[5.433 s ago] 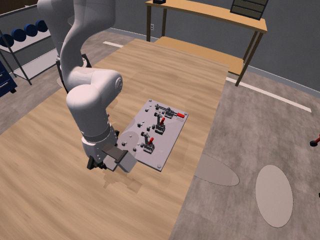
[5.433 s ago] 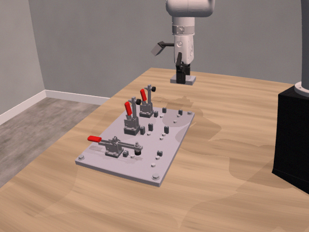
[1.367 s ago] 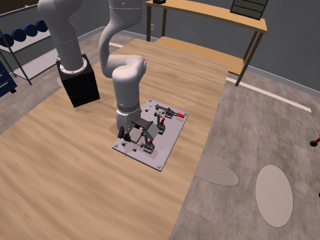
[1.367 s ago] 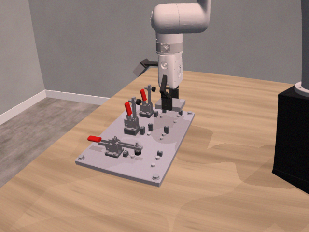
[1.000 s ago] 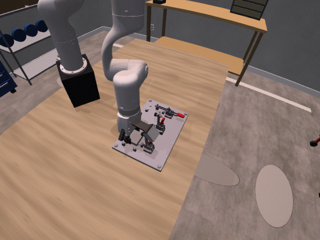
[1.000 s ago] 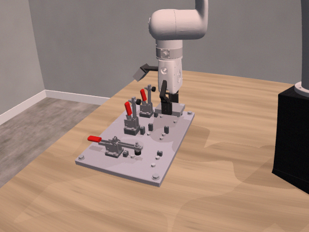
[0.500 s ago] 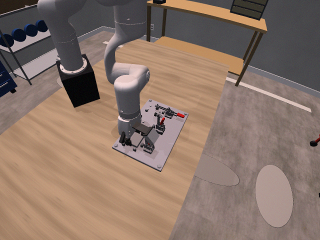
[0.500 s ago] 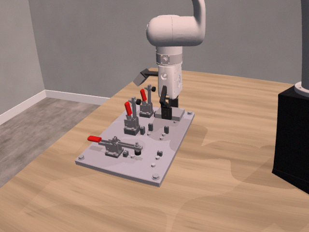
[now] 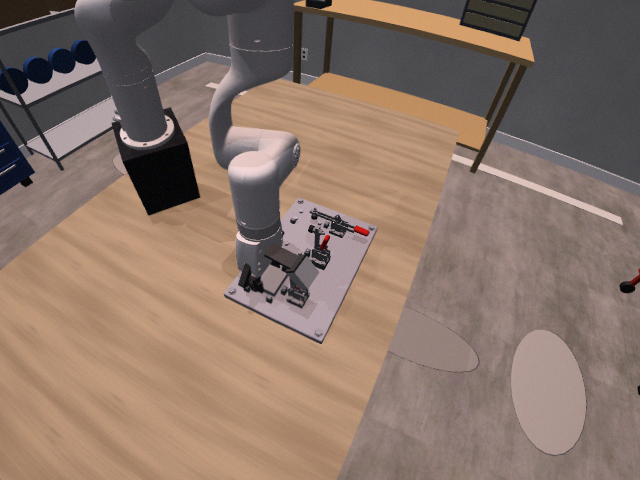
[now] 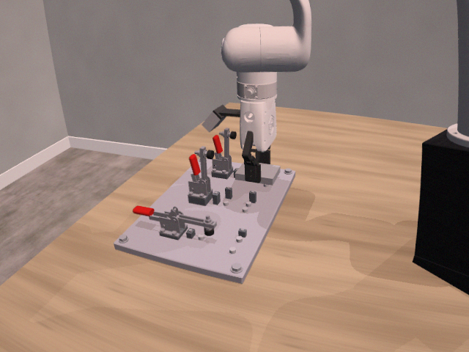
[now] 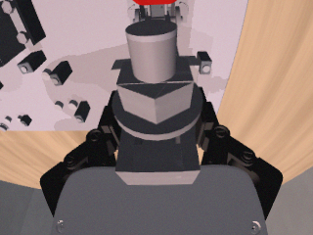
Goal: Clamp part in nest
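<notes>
My gripper is shut on the grey block part, gripping its sides. The part sits low in the nest at the end of the grey fixture plate nearest the robot base. That nest's clamp stands open, its red handle upright just beside the part. I cannot tell whether the part touches its stop and side blocks. The middle clamp's red handle is also upright. The third clamp's handle lies level.
The plate lies on a wooden table near its right edge. The robot's black base block stands beside the plate. Small dark blocks and pale rest pads dot the two empty nests.
</notes>
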You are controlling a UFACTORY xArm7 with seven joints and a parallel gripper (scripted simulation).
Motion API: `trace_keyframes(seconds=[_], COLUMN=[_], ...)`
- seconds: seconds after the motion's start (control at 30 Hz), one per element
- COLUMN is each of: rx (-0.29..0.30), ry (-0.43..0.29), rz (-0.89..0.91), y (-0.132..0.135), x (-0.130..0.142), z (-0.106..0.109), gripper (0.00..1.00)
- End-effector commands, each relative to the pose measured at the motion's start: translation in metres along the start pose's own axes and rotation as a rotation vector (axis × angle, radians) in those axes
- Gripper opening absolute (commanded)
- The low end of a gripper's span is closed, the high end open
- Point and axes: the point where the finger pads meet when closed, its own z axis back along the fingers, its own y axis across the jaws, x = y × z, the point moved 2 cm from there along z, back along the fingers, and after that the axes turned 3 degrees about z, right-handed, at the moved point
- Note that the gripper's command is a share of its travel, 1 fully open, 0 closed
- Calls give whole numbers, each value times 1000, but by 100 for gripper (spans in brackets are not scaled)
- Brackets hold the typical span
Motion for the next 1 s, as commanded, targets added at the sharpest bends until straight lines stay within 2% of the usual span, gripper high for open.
trace_keyframes(seconds=[0.0, 0.97], rx=[1, 1], ry=[3, 3], rz=[0, 0], y=[0, 2], x=[-1, -3], z=[1, -5], gripper=[0, 0])
